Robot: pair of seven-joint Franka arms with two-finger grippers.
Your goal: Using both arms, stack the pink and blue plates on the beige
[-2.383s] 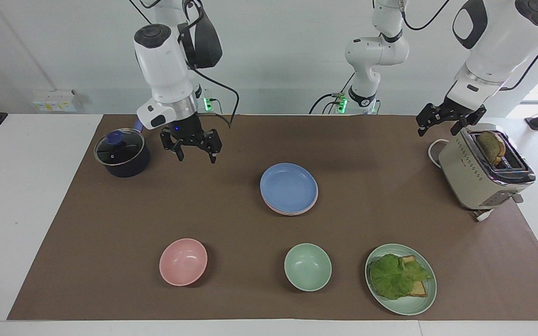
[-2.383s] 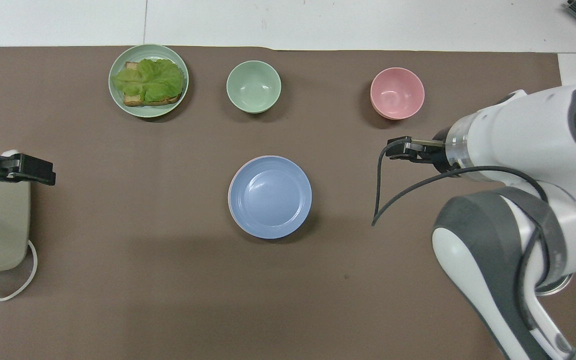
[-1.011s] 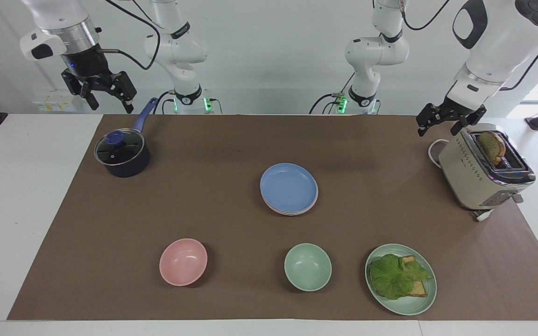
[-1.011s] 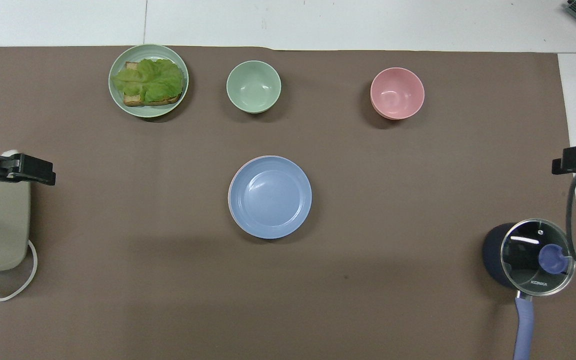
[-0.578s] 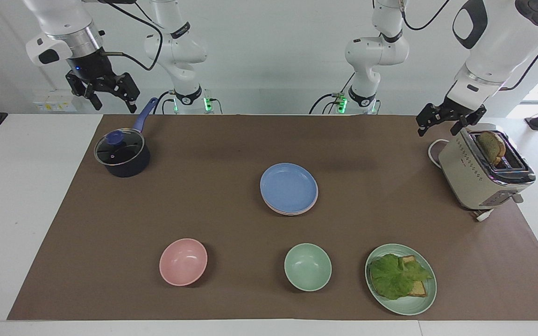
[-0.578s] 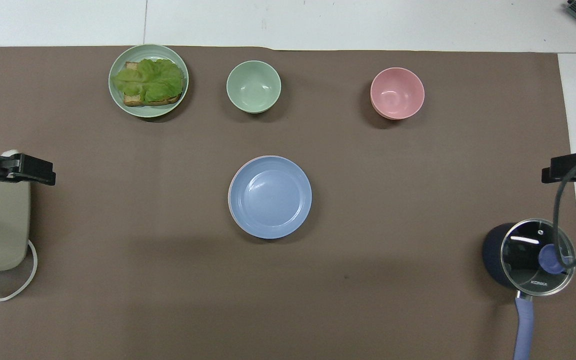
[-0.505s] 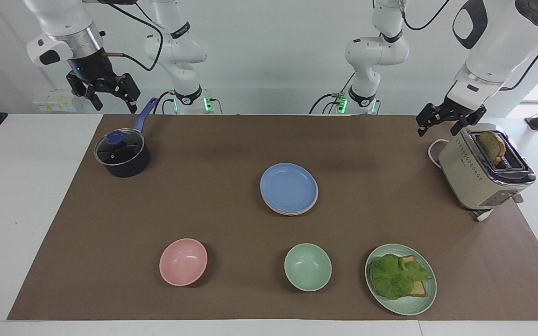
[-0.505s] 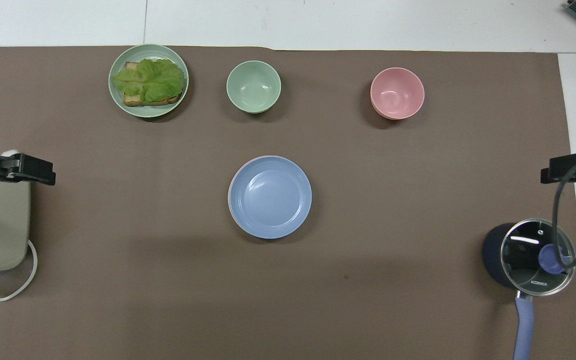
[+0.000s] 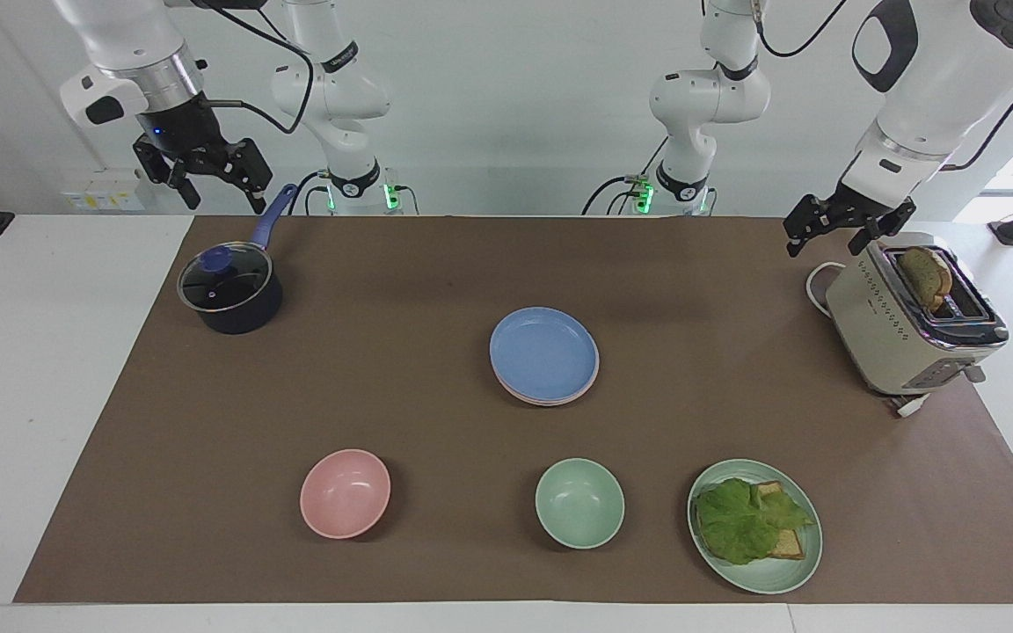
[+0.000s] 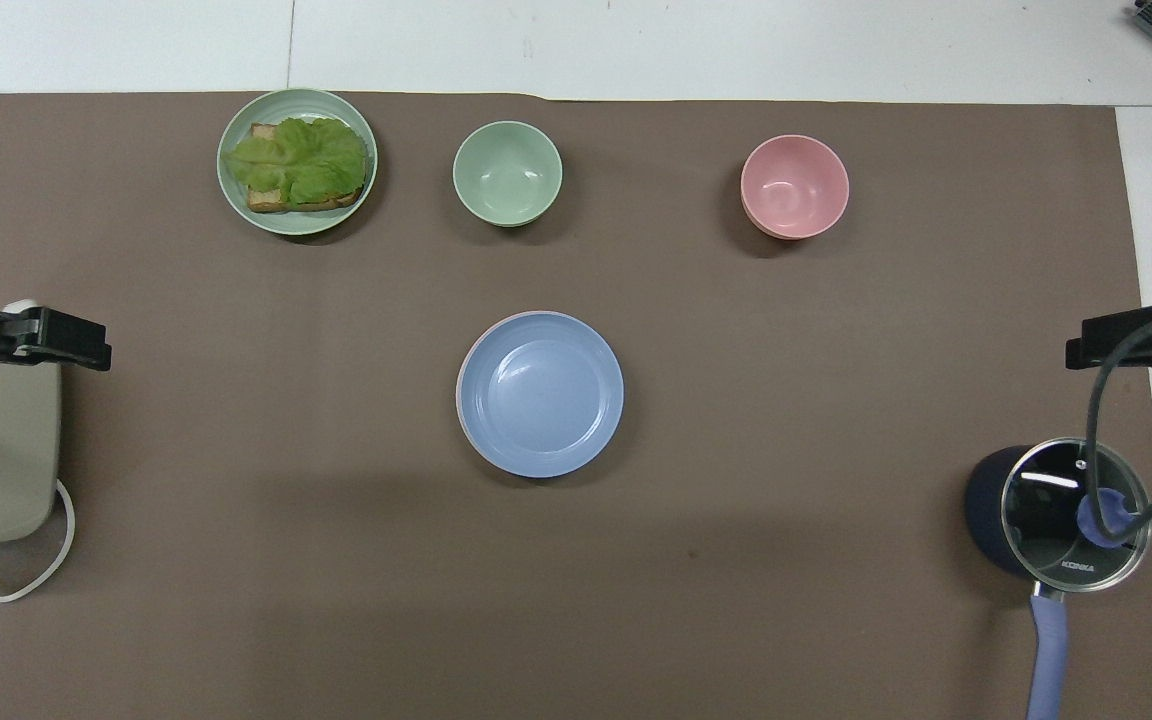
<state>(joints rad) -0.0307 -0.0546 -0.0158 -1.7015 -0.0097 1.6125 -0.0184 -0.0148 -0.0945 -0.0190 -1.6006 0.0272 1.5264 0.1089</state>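
- Facing view: my right gripper hangs high over the handle end of the lidded saucepan, at the right arm's end of the surface; its fingers are spread wide with nothing between them.
- My left gripper hovers just beside the toaster at the left arm's end, fingers likewise spread and bare.
- The blue plate sits well apart from both sets of fingers, about midway between them, on top of a stack. A pink plate shows only as a thin rim under it. I cannot pick out the beige plate beneath; if it is there, the two above hide it.
- I judge the stacking done, which would explain why both arms are pulled out to the ends, clear of the pile.
- Overhead view: the blue plate lies centred, with a pink sliver along the rim on my left gripper's side.
- My left gripper and right gripper just reach in from the sides, empty.
- The pink bowl, green bowl and lettuce plate stand in a row farther from the robots than the stack, untouched.
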